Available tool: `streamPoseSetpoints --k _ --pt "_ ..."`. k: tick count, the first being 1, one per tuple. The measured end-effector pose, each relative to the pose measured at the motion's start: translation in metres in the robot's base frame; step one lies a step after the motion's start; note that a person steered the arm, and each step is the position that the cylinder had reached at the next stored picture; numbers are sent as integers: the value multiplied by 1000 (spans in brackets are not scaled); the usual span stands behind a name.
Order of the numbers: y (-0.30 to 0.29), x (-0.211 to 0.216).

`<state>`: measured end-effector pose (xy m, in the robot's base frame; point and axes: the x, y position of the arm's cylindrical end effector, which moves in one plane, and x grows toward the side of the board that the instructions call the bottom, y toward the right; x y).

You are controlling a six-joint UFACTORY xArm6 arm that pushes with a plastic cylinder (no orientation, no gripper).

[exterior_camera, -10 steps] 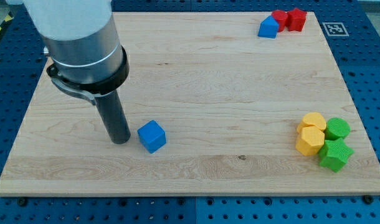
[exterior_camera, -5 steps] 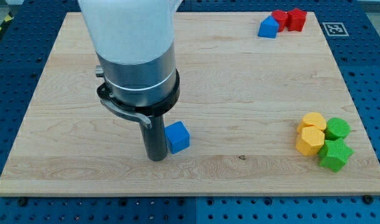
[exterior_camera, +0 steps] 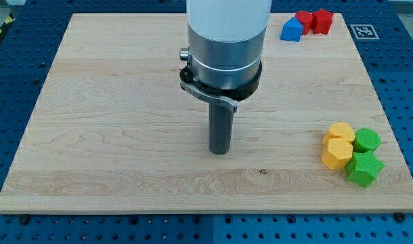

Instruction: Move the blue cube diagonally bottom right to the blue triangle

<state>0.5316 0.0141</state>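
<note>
Steadiness matters — my tip (exterior_camera: 219,152), a bare rod holding nothing, stands well below-left of the blue triangle (exterior_camera: 292,30), blue cube unseen, so push slowly.

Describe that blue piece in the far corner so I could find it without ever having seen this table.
Start at the wooden board and go to its corner at the view's top right. Three small blocks huddle there; the blue triangle is the one farthest to the view's left. It touches a red block, with another red block beyond, and is the only blue one.
</note>
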Motion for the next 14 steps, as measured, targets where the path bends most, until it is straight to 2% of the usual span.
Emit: streamPoseSetpoints --k 2,6,8,10,14 --pt "0 -22" --pt "2 -114" --pt "54 -140" --pt "73 -187" --pt "170 -195"
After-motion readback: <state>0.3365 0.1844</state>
